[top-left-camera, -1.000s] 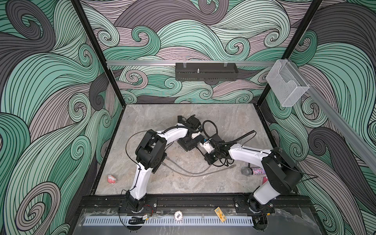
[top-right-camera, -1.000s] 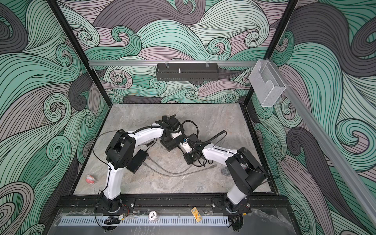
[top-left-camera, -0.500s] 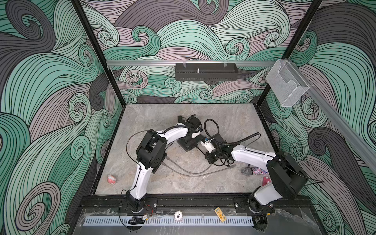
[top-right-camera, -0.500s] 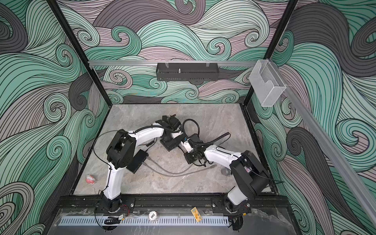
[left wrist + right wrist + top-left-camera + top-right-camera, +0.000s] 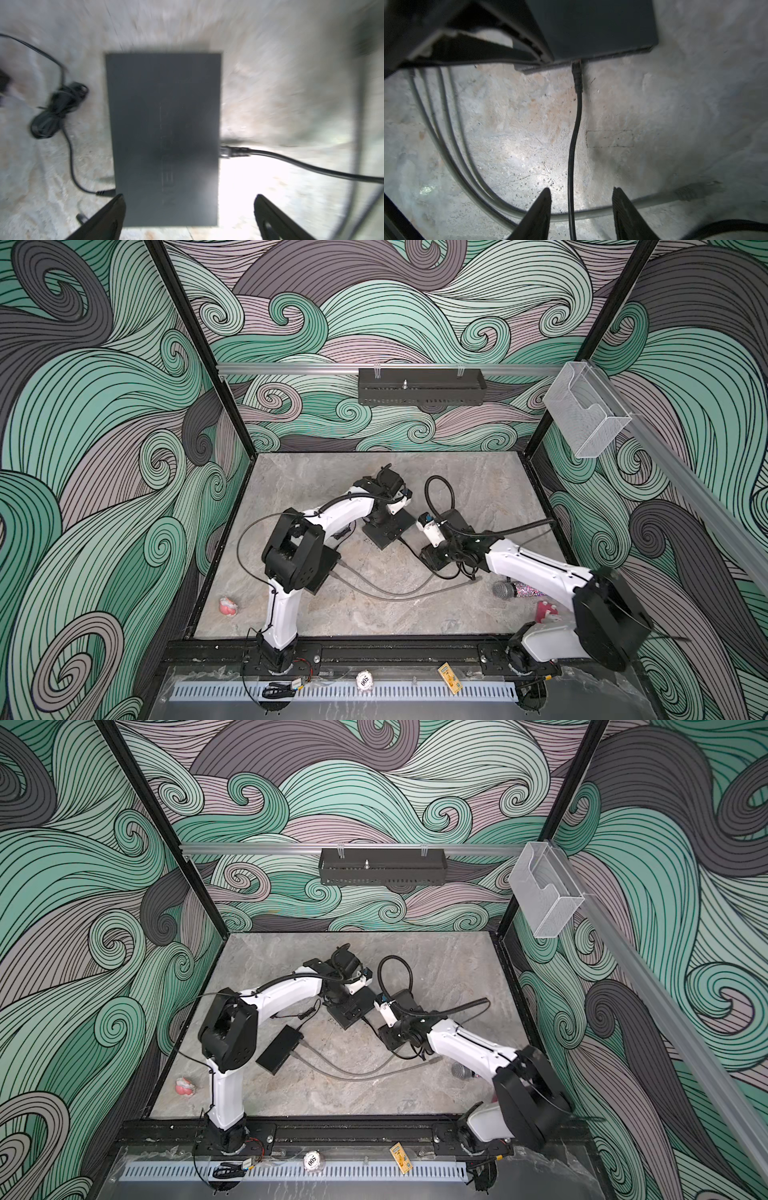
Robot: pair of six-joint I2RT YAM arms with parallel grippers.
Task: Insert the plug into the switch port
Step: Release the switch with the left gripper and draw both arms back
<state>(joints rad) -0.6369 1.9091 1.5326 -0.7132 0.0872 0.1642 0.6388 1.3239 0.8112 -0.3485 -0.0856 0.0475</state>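
At the middle of the grey table (image 5: 478,489), the dark switch (image 5: 388,537) is seen lying flat in both top views. The black plug (image 5: 576,69) is seated in a port on the switch's side face. Its black cable (image 5: 573,135) is led away across the table, between the fingers of the right gripper (image 5: 581,189). Those fingers are held apart, and the cable is not pinched by them (a clear gap is left on either side). The left gripper (image 5: 189,197) is poised over one end of the switch with its fingers spread wider than the box, though the left wrist view is blurred. Grey cables (image 5: 446,145) are curved across the table beside the black one.
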